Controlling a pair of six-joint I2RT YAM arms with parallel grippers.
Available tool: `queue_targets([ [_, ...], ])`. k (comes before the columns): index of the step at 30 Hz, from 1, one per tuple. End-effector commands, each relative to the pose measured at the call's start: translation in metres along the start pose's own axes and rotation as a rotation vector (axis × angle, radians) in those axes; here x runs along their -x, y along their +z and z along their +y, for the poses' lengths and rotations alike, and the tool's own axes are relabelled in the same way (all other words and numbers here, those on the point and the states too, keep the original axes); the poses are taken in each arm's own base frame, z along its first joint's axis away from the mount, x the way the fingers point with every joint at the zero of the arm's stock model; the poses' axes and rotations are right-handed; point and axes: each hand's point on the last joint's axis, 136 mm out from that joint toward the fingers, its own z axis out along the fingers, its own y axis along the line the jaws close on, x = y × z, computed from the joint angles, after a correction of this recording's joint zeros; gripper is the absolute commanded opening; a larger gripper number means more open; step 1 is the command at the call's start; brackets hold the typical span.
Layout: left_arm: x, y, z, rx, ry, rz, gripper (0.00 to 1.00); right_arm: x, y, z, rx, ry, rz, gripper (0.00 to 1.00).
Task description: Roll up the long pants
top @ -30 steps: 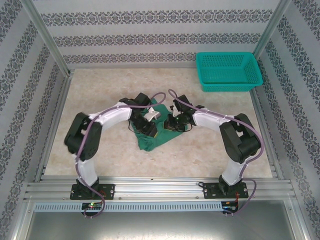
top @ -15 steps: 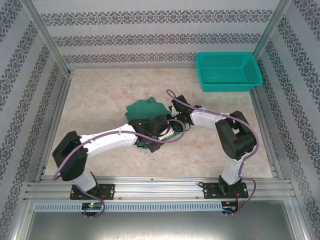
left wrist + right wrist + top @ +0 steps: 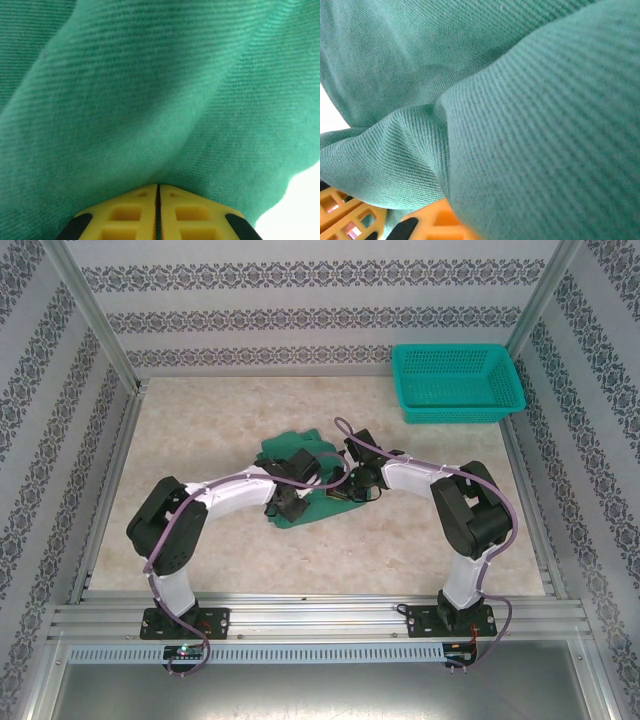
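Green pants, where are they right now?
In the top view the long pants lie bunched at the middle of the table, left of and nearer than the teal mesh basket in the far right corner.

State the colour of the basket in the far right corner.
The basket is teal; top external view.

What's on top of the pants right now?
Both grippers rest on the long pants: left gripper at the near edge, right gripper on the right side. The arms cover the cloth's middle, so that part is unseen.
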Motion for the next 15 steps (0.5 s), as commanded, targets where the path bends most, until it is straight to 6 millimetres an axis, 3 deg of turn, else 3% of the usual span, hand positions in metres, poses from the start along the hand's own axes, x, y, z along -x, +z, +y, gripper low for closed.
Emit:
queue_targets([
  [1, -0.009, 0.008, 0.0, 0.027, -0.022, 0.015, 0.12, -0.016, 0.009, -0.051, -0.142, 0.077, 0.048, 0.04],
  [5, 0.016, -0.041, -0.018, 0.171, 0.146, -0.225, 0.23, -0.018, 0.004, -0.058, -0.152, 0.085, 0.051, 0.04],
  [7, 0.026, -0.069, -0.037, 0.189, 0.224, -0.336, 0.31, -0.018, 0.001, -0.063, -0.158, 0.093, 0.053, 0.04],
  [8, 0.029, -0.077, -0.04, 0.191, 0.231, -0.361, 0.42, -0.018, -0.001, -0.066, -0.163, 0.097, 0.055, 0.04],
  [9, 0.031, -0.083, -0.045, 0.186, 0.243, -0.374, 0.45, -0.019, -0.002, -0.07, -0.168, 0.1, 0.06, 0.04],
  [11, 0.031, -0.083, -0.057, 0.162, 0.293, -0.362, 0.52, -0.022, -0.005, -0.078, -0.184, 0.109, 0.063, 0.04],
  [15, 0.025, -0.061, -0.072, 0.237, 0.441, -0.29, 0.53, -0.03, -0.012, -0.092, -0.194, 0.134, 0.064, 0.04],
])
